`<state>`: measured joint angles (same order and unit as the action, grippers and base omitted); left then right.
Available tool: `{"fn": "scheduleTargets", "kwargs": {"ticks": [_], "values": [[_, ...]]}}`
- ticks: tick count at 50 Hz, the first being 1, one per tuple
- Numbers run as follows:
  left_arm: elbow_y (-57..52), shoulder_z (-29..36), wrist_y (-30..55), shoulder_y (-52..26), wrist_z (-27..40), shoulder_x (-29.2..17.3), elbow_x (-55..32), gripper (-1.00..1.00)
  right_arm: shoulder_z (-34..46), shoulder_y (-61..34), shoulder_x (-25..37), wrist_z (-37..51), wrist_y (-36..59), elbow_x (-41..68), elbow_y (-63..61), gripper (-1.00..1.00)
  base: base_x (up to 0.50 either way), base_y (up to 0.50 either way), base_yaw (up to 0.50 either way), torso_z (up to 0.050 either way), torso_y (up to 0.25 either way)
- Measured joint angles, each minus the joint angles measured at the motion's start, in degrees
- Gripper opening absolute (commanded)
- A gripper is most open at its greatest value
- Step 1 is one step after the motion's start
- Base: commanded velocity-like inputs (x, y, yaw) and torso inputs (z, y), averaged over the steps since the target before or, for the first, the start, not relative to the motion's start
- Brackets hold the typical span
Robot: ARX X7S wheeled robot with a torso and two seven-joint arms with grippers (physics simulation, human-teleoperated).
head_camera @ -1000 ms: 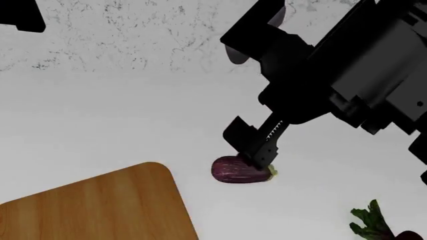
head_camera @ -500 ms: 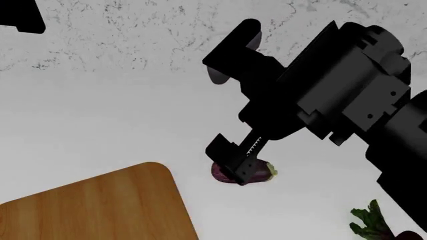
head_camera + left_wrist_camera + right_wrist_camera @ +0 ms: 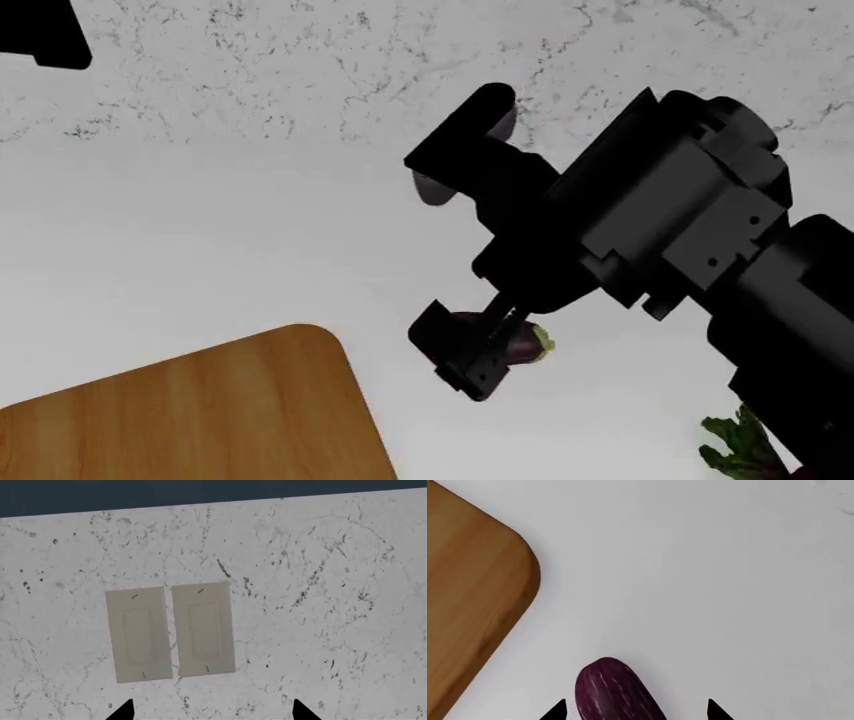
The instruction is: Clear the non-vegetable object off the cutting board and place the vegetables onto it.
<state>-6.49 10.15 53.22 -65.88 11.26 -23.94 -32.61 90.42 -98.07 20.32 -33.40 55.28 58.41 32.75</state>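
Note:
The small oval purple eggplant [image 3: 615, 692] lies on the white counter, between the tips of my right gripper [image 3: 635, 711], whose jaws stand wide apart on either side of it. In the head view the right gripper [image 3: 470, 352] covers most of the eggplant [image 3: 529, 342]; only its green-capped end and a small patch of its purple body show. The wooden cutting board [image 3: 200, 410] lies a little to the left, bare where visible, and shows in the right wrist view [image 3: 467, 590]. Green leaves of the leafy bulb [image 3: 737, 445] show at the lower right. The tomato is out of view. My left gripper [image 3: 212, 712] is open and empty, raised and facing the wall.
A speckled white wall [image 3: 267, 70] rises behind the counter. Two beige switch plates [image 3: 170, 632] are on the wall in front of the left gripper. A dark part of the left arm [image 3: 40, 30] shows at the top left.
My right gripper has come down and a little left over the eggplant, which now sits between its fingers and is mostly covered in the head view. The eggplant and board have not moved.

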Motion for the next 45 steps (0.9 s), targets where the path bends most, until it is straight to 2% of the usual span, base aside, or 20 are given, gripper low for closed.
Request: {"fn": "scheduleTargets", "kwargs": {"ticks": [21, 22, 45], "values": [[0.18, 0.04, -0.46, 0.23, 0.07, -0.25, -0.16, 1.0, 0.09, 2.84, 0.93, 1.3, 0.83, 0.76, -1.04, 1.0, 0.0, 0.0, 0.0, 0.0, 0.0], [0.14, 0.03, -0.46, 0.26, 0.09, -0.26, -0.18, 1.0, 0.0, 2.88, 1.01, 1.45, 0.87, 0.83, -1.15, -1.0, 0.0, 0.0, 0.0, 0.0, 0.0], [-1.32, -0.97, 0.6, 0.24, 0.98, -0.58, -1.41, 1.0, -1.44, -1.18, 4.29, 5.87, 5.63, 3.44, -9.68, -1.0, 0.0, 0.0, 0.0, 0.0, 0.0]]}}
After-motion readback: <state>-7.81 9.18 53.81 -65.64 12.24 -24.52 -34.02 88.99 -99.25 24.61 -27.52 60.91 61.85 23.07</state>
